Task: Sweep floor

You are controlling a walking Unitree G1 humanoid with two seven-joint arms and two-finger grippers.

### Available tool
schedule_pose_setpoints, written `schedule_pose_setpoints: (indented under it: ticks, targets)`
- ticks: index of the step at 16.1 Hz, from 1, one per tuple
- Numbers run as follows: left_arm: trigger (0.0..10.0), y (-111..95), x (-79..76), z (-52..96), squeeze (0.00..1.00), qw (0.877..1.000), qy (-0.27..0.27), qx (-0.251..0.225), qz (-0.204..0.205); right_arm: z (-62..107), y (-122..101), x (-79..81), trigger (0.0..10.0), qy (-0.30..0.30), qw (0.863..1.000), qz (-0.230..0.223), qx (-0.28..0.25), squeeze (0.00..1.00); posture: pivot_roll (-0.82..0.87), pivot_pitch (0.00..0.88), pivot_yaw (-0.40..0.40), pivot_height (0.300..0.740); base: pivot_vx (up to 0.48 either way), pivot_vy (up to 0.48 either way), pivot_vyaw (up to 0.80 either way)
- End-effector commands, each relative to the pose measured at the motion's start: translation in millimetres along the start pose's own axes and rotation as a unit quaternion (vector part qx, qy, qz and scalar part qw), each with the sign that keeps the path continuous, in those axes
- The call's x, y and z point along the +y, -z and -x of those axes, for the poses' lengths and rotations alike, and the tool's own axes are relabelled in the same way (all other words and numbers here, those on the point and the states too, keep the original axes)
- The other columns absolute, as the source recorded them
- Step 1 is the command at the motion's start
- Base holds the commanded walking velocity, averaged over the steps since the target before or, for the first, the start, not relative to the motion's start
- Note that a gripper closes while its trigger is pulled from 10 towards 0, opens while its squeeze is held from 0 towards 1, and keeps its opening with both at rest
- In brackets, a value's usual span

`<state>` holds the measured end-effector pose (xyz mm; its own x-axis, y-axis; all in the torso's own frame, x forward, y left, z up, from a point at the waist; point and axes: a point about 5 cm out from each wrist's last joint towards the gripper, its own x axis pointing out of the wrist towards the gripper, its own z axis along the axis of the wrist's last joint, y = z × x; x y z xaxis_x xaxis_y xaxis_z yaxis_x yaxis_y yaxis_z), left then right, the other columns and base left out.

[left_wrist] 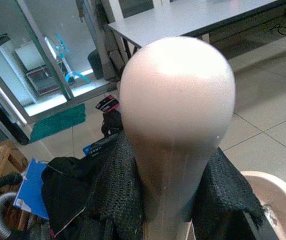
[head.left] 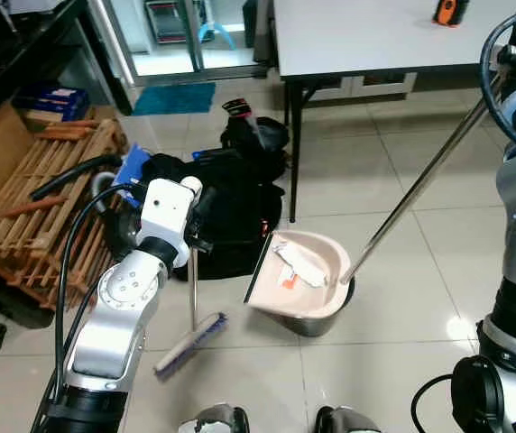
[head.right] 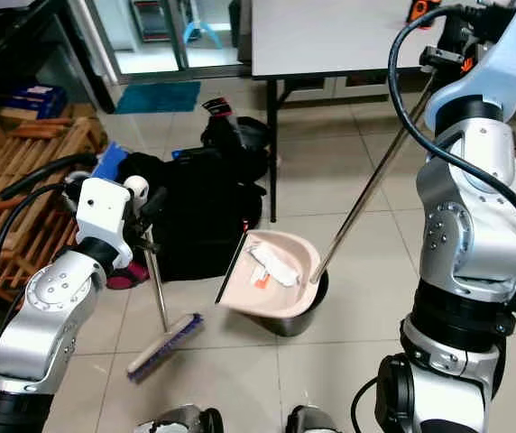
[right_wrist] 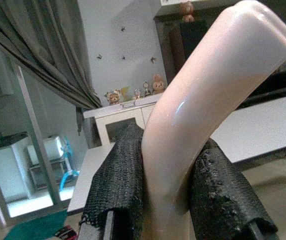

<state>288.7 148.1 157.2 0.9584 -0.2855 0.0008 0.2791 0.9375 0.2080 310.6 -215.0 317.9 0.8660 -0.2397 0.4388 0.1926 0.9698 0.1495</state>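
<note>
A broom with purple bristles (head.left: 190, 343) rests its head on the tiled floor, its thin handle rising to my left gripper (head.left: 197, 206). In the left wrist view that gripper (left_wrist: 175, 200) is shut on the broom's rounded pink handle end (left_wrist: 178, 100). A pink dustpan (head.left: 301, 271) holding white paper and an orange scrap (head.left: 296, 264) is tilted over a dark round bin (head.left: 319, 322). Its long silver pole (head.left: 420, 185) runs up to my right gripper (head.right: 438, 54). In the right wrist view this gripper (right_wrist: 173, 190) is shut on the dustpan's curved pink grip (right_wrist: 198, 115).
A grey table (head.left: 375, 36) stands behind, its black leg (head.left: 292, 153) just beyond the dustpan. Black bags (head.left: 226, 207) lie left of the leg. A wooden slatted rack (head.left: 41, 189) and a black hose (head.left: 73, 176) sit at far left. A teal mat (head.left: 175, 97) lies by the doorway.
</note>
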Motion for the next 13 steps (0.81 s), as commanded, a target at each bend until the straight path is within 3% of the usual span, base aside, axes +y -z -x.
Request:
schedule_pose_setpoints:
  ticks: [1, 4, 7, 11, 13]
  targets:
    - [10.0, -8, 2.6, 1.8, 0.0, 1.0, -0.006, -0.019, -0.012, -0.7, -10, 0.9, 10.0, 0.0, 0.999, 0.005, -0.034, 0.0, -0.03, 0.098, 0.066, 0.74, 0.0, 0.0, 0.0]
    - [10.0, -7, 2.9, 2.3, 0.0, 1.0, -0.007, -0.02, -0.012, -4.5, -7, 8.8, 10.0, -0.012, 0.997, 0.027, -0.07, 0.0, -0.03, 0.095, 0.065, 0.74, 0.0, 0.0, 0.0]
    - [10.0, -5, 1.8, 3.6, 0.0, 1.0, -0.006, -0.02, -0.015, -2.5, -2, 28.9, 10.0, -0.06, 0.991, 0.044, -0.109, 0.0, -0.03, 0.092, 0.064, 0.74, 0.0, 0.0, 0.0]
    - [10.0, -5, 2.5, 4.7, 0.0, 1.0, -0.008, -0.022, -0.018, 9.6, 13, 56.6, 10.0, -0.137, 0.977, 0.064, -0.152, 0.0, -0.02, 0.09, 0.061, 0.74, 0.0, 0.0, 0.0]
    - [10.0, -5, 2.7, 5.6, 0.0, 1.0, -0.008, -0.021, -0.019, 22.4, 20, 76.5, 10.0, -0.201, 0.96, 0.097, -0.171, 0.0, -0.02, 0.094, 0.059, 0.74, 0.0, 0.0, 0.0]
